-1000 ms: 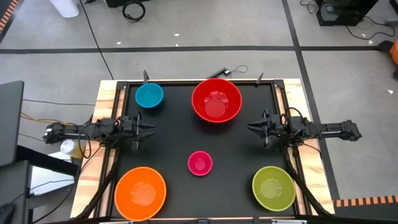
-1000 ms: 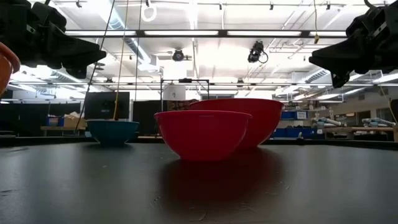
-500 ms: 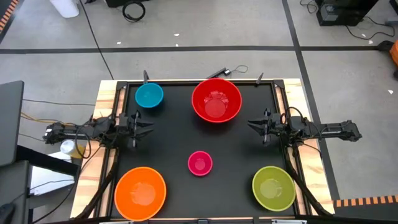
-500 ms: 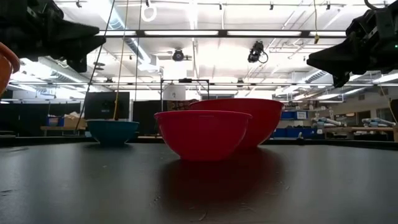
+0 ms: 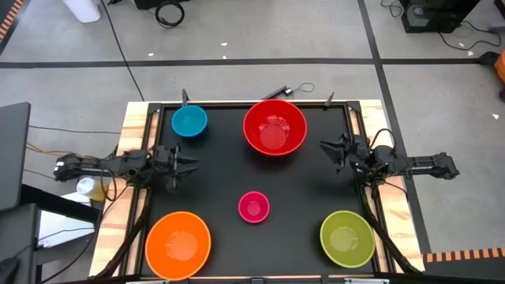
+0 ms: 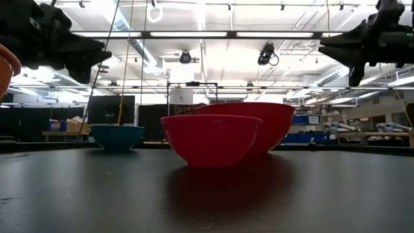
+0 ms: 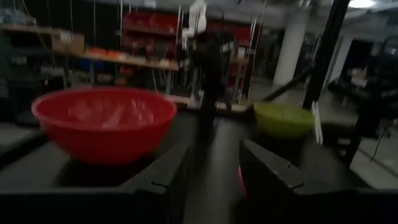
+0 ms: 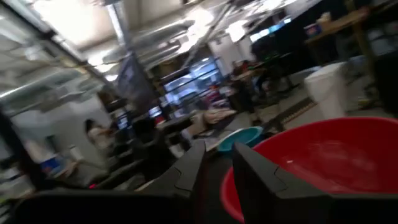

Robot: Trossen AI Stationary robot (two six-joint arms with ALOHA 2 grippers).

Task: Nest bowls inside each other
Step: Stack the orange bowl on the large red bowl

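Five bowls rest upright on their bases on the black table, none inside another. The red bowl (image 5: 274,128) is at the far middle, the blue bowl (image 5: 189,121) far left, the magenta bowl (image 5: 253,207) in the middle, the orange bowl (image 5: 178,244) near left and the yellow-green bowl (image 5: 347,237) near right. My left gripper (image 5: 187,163) hovers at the left edge, open and empty, pointing level at the table's middle (image 7: 214,155). My right gripper (image 5: 327,147) hovers at the right edge beside the red bowl (image 8: 323,162). It is tipped a little upward, and its fingers stand narrowly apart with nothing between them.
Both arms hang well above the table top in the low view, the left gripper (image 6: 97,55) and the right gripper (image 6: 330,46) clear of every bowl. The table has a raised wooden frame (image 5: 134,118). Bare black surface lies between the bowls.
My right gripper has risen slightly and swung toward the table's far edge, rolling about its own line and tipping its fingers upward. The bowls have stayed where they were.
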